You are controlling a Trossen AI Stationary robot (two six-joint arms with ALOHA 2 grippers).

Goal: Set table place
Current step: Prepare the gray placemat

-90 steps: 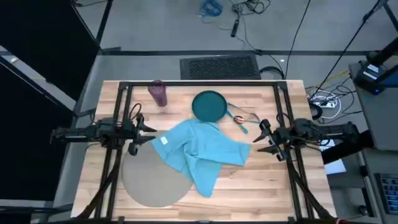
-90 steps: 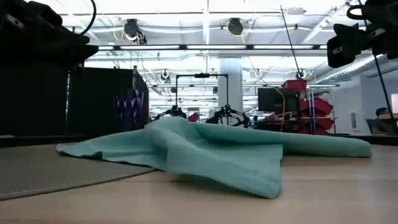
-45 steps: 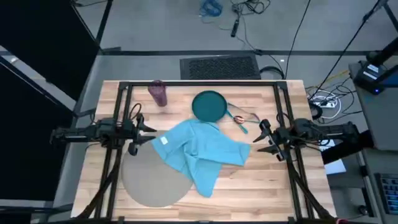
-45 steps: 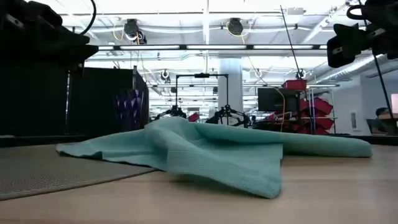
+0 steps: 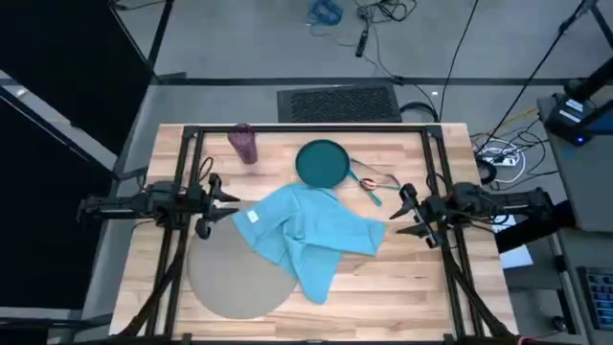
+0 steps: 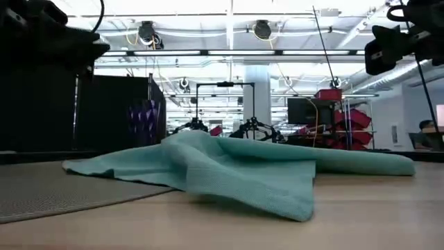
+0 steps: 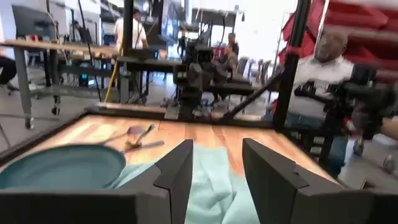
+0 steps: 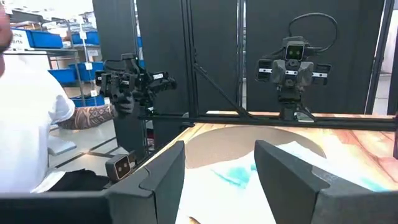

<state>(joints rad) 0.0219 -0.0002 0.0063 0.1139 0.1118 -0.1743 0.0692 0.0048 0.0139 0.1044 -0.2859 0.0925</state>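
Note:
A crumpled light-blue napkin (image 5: 306, 235) lies on the table (image 5: 412, 287) at its middle, and its left part rests on the round grey-beige mat (image 5: 230, 283) at the near left. The teal plate (image 5: 321, 163) sits just beyond the napkin. Teal-handled cutlery (image 5: 369, 184) lies to the plate's right. The purple cup (image 5: 243, 144) stands upright at the far left. My left gripper (image 5: 218, 201) hovers open at the napkin's left. My right gripper (image 5: 404, 213) hovers open at the napkin's right. Each points at the napkin and neither touches anything.
A black metal frame (image 5: 306, 127) borders the table and carries both arms. Bare planks show at the near right (image 5: 402, 297) and the far right (image 5: 421, 153). A person in a white shirt (image 8: 28, 124) stands beyond the table's edge in the right wrist view.

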